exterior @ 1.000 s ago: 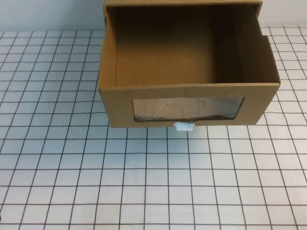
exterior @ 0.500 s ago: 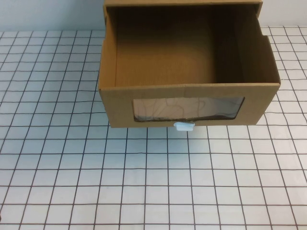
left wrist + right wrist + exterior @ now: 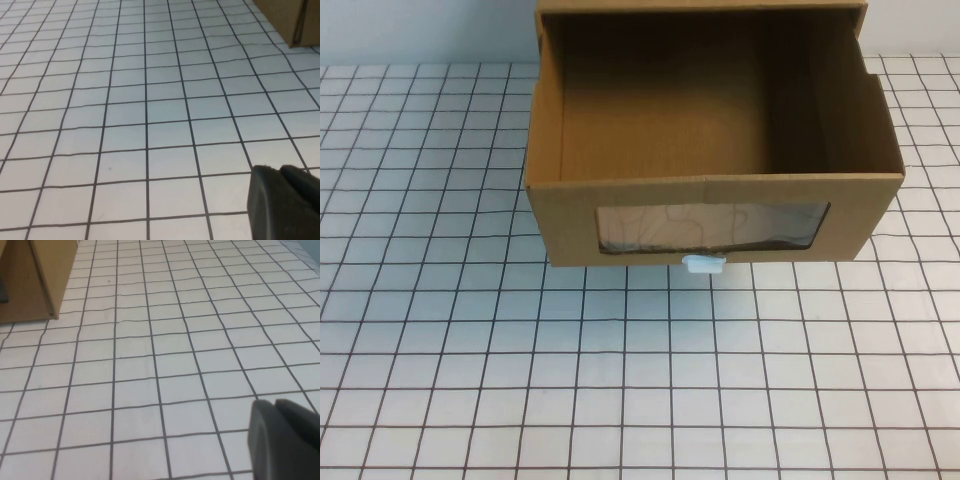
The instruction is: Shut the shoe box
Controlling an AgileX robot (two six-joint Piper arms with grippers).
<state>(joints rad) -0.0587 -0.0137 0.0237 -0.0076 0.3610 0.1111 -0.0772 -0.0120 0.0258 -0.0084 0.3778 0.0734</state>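
Note:
The shoe box (image 3: pixel 715 215) is brown cardboard and stands at the back middle of the table in the high view. Its drawer is pulled out toward me and is empty inside. The front has a wide clear window (image 3: pixel 712 226) with a small white pull tab (image 3: pixel 704 264) below it. Neither arm shows in the high view. My left gripper (image 3: pixel 280 169) is shut and empty above the gridded table, far from a corner of the box (image 3: pixel 290 20). My right gripper (image 3: pixel 275 402) is shut and empty, far from the box's side (image 3: pixel 30 280).
The table (image 3: pixel 640 380) is white with a black grid. The outer sleeve of the box (image 3: pixel 700 8) sits at the back edge against a pale wall.

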